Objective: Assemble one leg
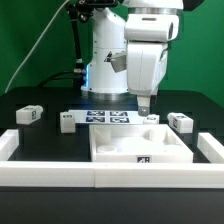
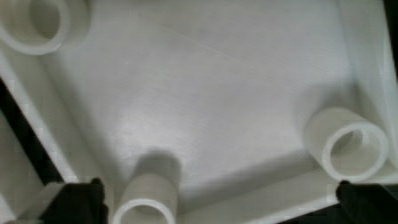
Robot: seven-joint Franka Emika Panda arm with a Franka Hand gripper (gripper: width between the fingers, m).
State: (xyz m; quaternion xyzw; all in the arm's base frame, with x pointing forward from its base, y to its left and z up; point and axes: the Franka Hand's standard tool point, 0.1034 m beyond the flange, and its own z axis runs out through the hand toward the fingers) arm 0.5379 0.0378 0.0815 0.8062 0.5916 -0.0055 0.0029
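Note:
The big white panel [image 1: 120, 148] lies in the middle of the table, with raised round sockets such as one [image 2: 352, 150] seen in the wrist view. My gripper [image 1: 145, 108] hangs just above the panel's far edge. In the wrist view my gripper [image 2: 217, 205] is open, its dark fingertips [image 2: 71, 202] spread wide over the panel [image 2: 196, 100], holding nothing. One socket [image 2: 146, 200] stands between the fingers. Four small white legs with tags lie on the table: two on the exterior view's left [image 1: 30, 115] [image 1: 67, 122] and two on its right [image 1: 181, 122].
The marker board [image 1: 108, 118] lies behind the panel at the robot's base. A low white U-shaped fence [image 1: 100, 178] runs along the front and both sides [image 1: 10, 145] of the work area. The table is black.

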